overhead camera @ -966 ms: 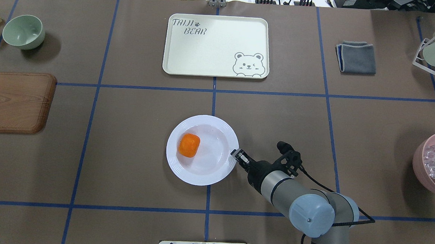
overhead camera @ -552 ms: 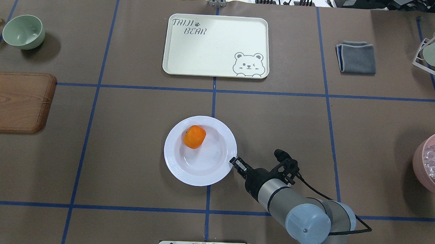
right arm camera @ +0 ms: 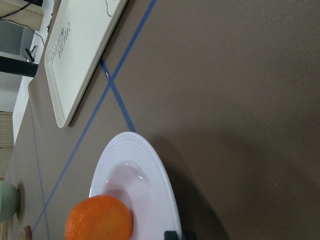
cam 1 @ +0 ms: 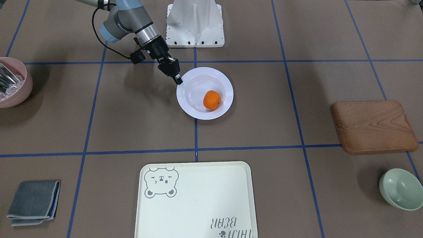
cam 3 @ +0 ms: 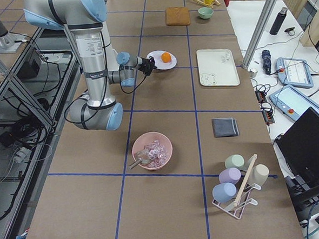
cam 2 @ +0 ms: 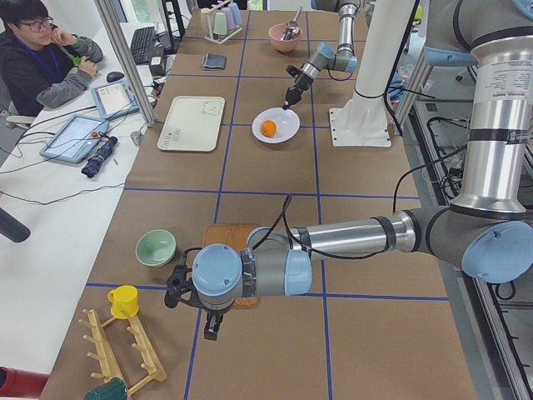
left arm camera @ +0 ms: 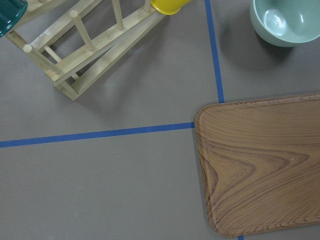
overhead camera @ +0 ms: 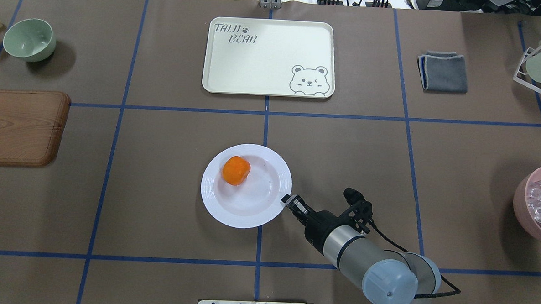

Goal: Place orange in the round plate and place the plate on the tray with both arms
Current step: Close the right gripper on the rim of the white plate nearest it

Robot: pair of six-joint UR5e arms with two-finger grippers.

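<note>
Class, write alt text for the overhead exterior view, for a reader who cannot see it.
An orange sits in the white round plate at mid-table, with the right gripper at the plate's near right rim. The cream tray lies apart, farther back.

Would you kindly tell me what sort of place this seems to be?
Most likely a robotics lab: the right arm and left arm stand at a table marked with a blue tape grid, and a person sits beside it with tablets.
</note>
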